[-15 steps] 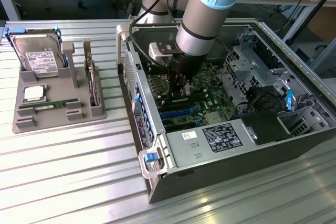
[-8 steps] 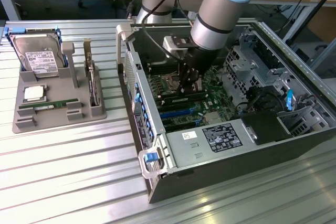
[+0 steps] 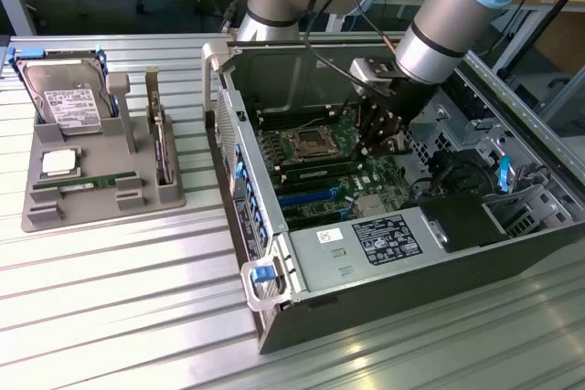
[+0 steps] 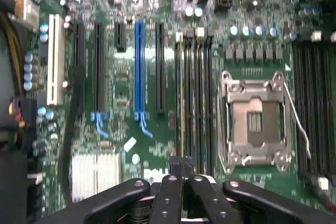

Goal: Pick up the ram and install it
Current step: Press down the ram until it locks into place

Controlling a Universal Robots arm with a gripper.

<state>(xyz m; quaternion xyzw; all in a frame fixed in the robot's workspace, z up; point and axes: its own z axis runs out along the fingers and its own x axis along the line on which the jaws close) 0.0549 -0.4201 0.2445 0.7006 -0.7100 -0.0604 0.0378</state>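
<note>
Ram [image 3: 80, 184], one thin green stick, lies flat in the front slot of the grey tray [image 3: 41, 216] on the ribbed metal table [image 3: 110, 317], well apart from the end effector [image 3: 379, 139]. That end effector hangs inside the open computer case [image 3: 274, 317] over the motherboard [image 4: 126, 77], fingers [image 4: 181, 163] pressed together, empty. One hard drive [image 3: 66, 98] and one square processor [image 3: 57, 163] share the tray.

The ram [image 3: 78, 185] is a long, narrow, thin green circuit-board stick with a pale label near its middle; it lies lengthwise in a shallow slot of the grey holder at the exterior view's left, just below the square silver chip and well apart from the open computer case; it sits level, its long side running across the holder, nothing touching it
</note>
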